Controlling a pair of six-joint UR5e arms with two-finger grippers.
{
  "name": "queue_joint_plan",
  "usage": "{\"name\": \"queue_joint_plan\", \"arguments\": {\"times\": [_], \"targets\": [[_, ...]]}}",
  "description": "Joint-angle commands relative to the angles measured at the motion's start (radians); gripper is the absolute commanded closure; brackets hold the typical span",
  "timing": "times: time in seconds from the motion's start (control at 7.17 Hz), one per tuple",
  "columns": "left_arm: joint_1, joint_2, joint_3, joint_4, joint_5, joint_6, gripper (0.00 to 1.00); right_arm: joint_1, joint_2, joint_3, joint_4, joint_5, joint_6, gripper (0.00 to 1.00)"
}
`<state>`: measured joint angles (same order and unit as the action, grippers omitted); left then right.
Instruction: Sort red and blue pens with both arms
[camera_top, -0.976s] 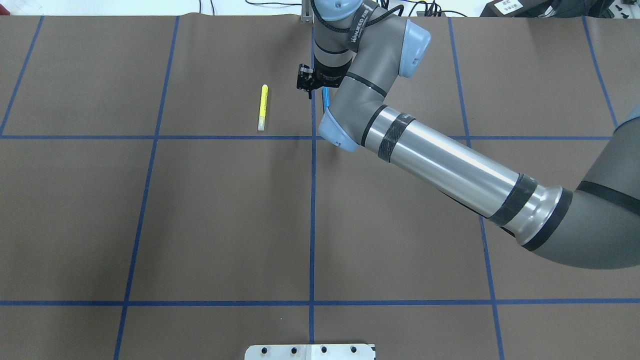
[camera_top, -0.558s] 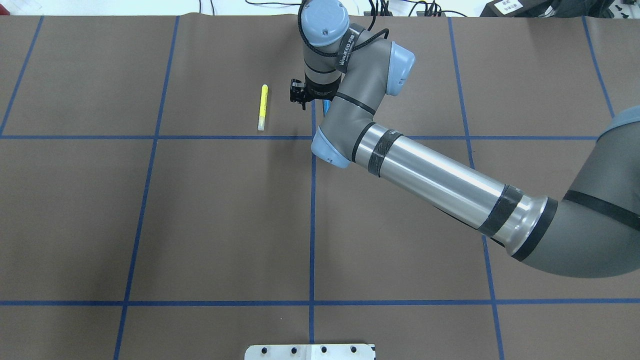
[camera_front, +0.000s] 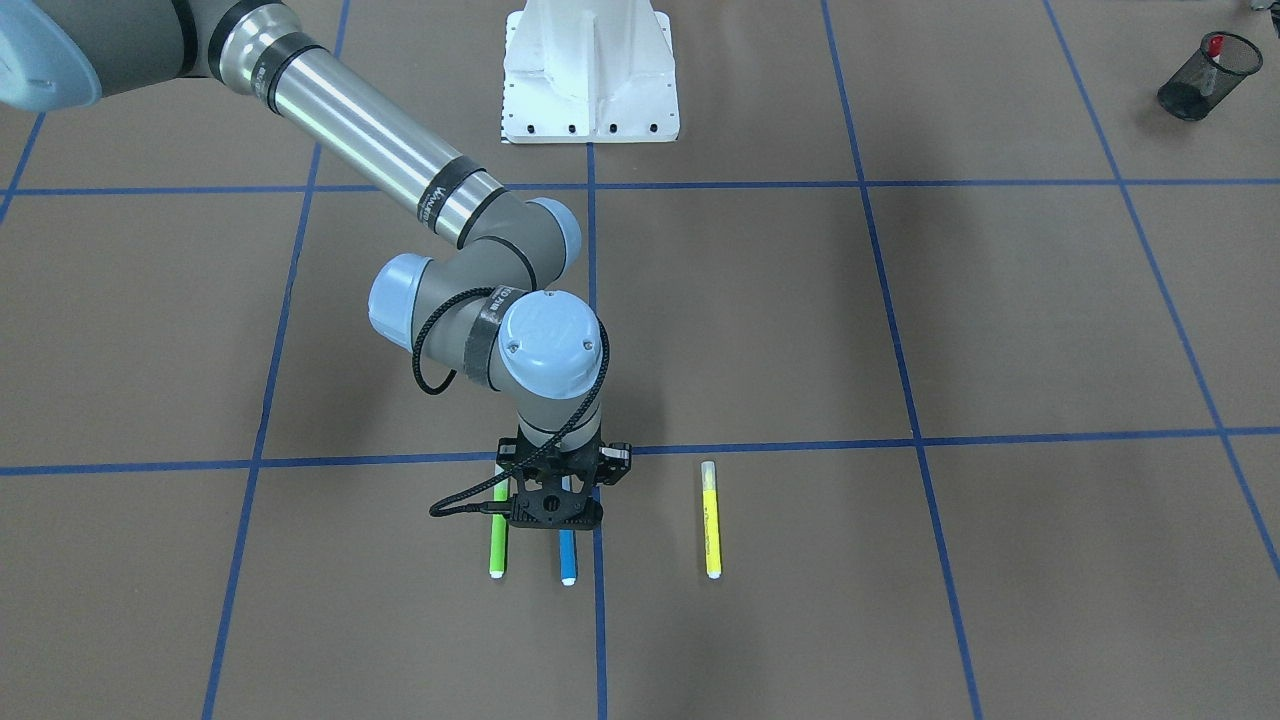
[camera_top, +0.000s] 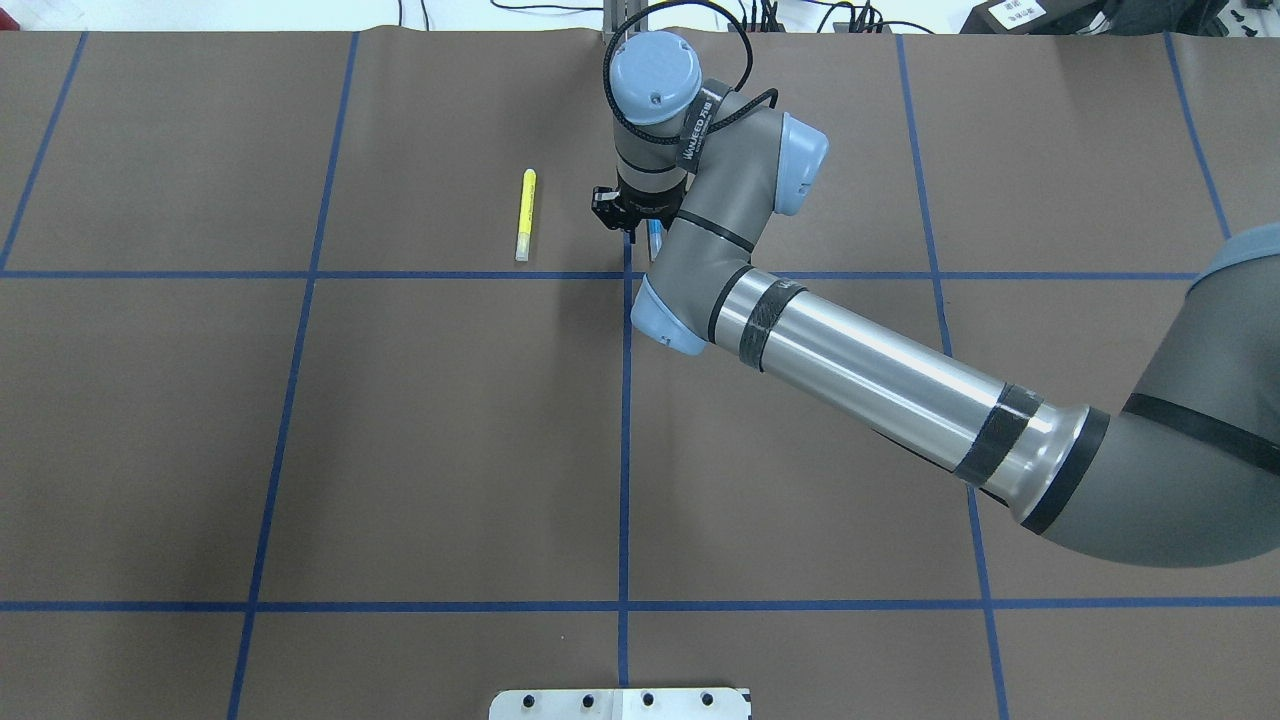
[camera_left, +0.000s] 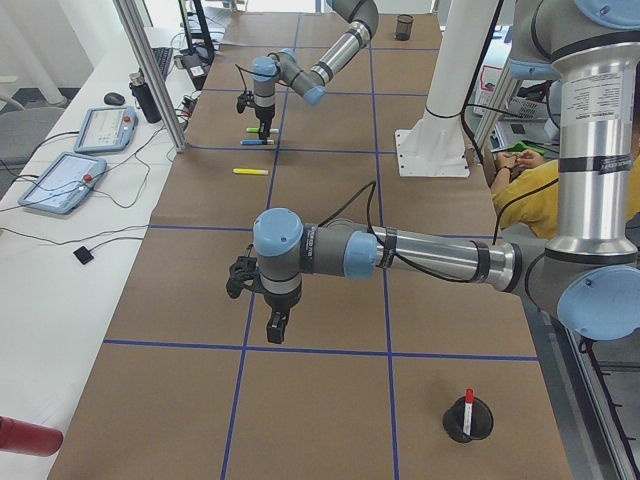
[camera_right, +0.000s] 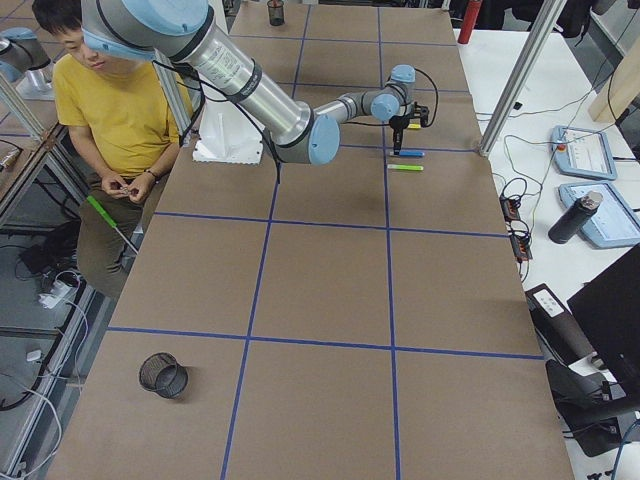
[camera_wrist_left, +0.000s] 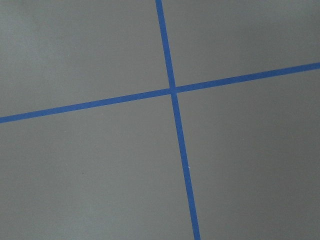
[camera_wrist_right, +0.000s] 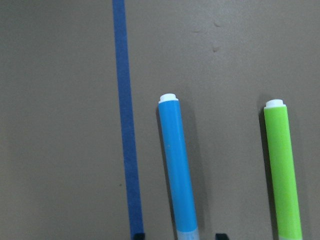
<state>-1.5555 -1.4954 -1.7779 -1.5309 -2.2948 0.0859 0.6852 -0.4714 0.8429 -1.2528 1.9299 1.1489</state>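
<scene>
Blue pen (camera_wrist_right: 177, 170) between parted right jaws, just beside tape line (camera_wrist_right: 125, 120); left jaws' state unclear.

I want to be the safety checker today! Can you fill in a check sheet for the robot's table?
surface: brown table cover with blue tape lines, lying flat.
job's things: blue pen lies beside a tape line; red pen stands in a mesh cup.
clutter: green marker next to the blue pen, not touching; yellow marker further off.
grippers: right gripper over the blue pen, jaws open either side of it; left gripper over bare table, open or shut cannot tell.
cables: black cable loops round the right wrist.
surroundings: person in yellow sits beside the table.
</scene>
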Motion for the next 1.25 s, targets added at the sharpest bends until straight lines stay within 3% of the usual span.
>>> {"name": "queue_joint_plan", "arguments": {"times": [0.0, 1.12], "targets": [[0.0, 0.001, 0.0, 0.0, 0.0, 0.0, 0.0, -0.006, -0.007, -0.001, -0.004, 0.001, -0.003, 0.59], [0.0, 0.003, -0.002, 0.0, -0.002, 0.0, 0.0, -0.007, -0.013, 0.001, -0.005, 0.003, -0.017, 0.61]]}}
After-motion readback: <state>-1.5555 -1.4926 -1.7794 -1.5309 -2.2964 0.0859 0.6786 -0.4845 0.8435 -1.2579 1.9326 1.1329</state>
